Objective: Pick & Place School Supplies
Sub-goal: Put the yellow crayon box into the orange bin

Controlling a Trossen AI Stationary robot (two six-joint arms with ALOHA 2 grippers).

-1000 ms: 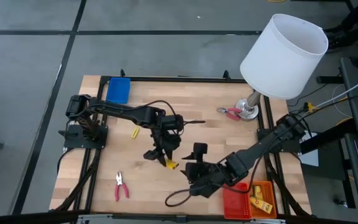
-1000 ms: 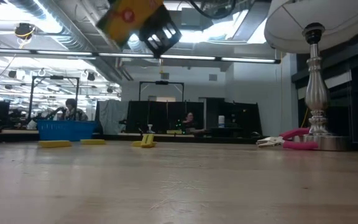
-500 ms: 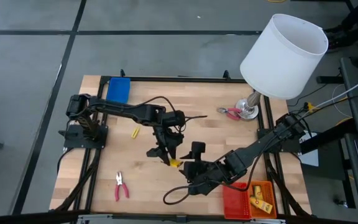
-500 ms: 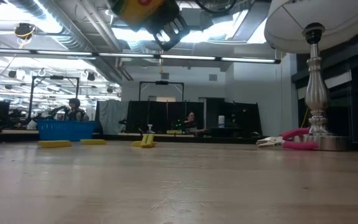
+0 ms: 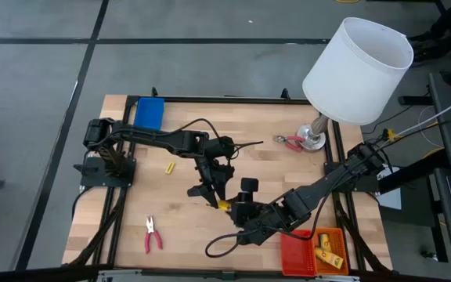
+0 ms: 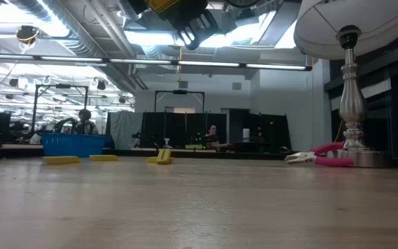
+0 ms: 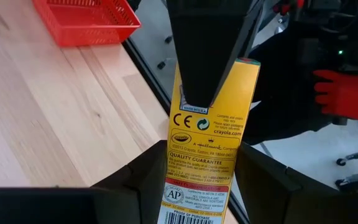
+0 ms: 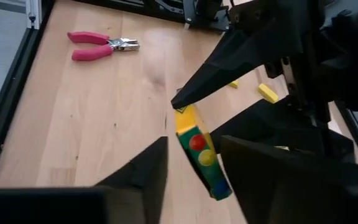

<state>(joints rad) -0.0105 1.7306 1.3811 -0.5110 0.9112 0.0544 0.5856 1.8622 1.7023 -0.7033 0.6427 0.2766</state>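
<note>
Between my right gripper [image 8: 191, 155] fingers, narrowing but not yet clamped, the yellow cardboard crayon box [image 8: 201, 152] runs lengthwise away toward my left gripper [image 7: 201, 168], which holds its far end above mid-table.

yellow crayon packet [image 7: 207, 134] — red basket [image 7: 86, 22]

The table [image 5: 131, 211] is viewed from overhead and at surface level; the crayon box [image 7: 207, 143] is framed closely by both wrist cameras.
</note>
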